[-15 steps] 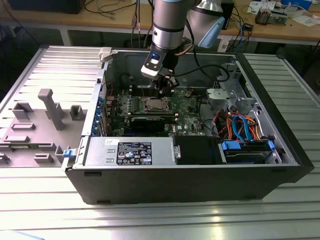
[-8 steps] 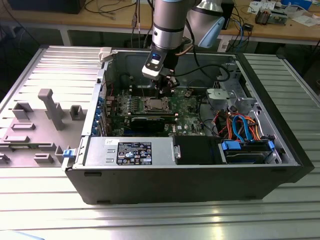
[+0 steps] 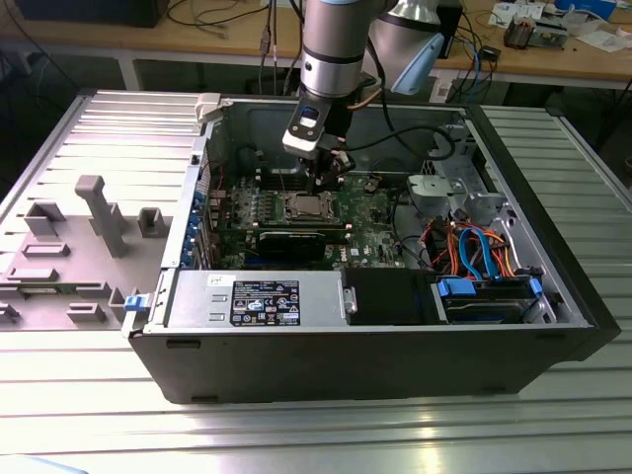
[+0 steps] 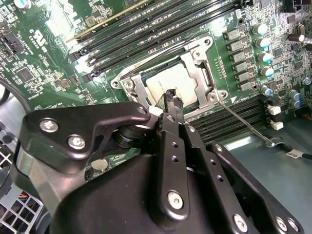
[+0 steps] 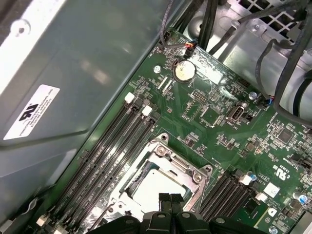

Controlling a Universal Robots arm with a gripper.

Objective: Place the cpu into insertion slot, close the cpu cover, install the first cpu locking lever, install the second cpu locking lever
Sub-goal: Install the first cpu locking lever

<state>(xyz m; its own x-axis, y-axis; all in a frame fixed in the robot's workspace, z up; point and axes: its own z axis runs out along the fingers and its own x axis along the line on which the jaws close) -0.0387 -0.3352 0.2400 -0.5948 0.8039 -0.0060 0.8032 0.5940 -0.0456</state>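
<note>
Grey ribbed metal tabletop (image 3: pixel 296 434) carries an open computer case (image 3: pixel 375 365) lying on its side, with a wooden workbench (image 3: pixel 197 44) and loose cables behind it. Grey plastic fixtures (image 3: pixel 99 212) sit on the exterior view's left.

Inside the case, the gripper (image 4: pixel 173 99) hangs just above the insertion slot (image 3: pixel 308 206) on the green motherboard (image 5: pixel 219 122). Its fingertips (image 5: pixel 170 199) are pressed together and hold nothing. In both wrist views the cpu (image 4: pixel 171 84) lies in the slot, its silver-grey top showing through the window of the cpu cover (image 4: pixel 197 80), which appears to be lying down over it.

One thin wire locking lever (image 4: pixel 243 122) appears to stick out unlatched beside the socket. The likely risks are the narrow fingertips slipping off that springy wire, or pressing on the cover or chip instead and straining the socket. Memory slots (image 5: pixel 117 146) close alongside leave little room for error.
</note>
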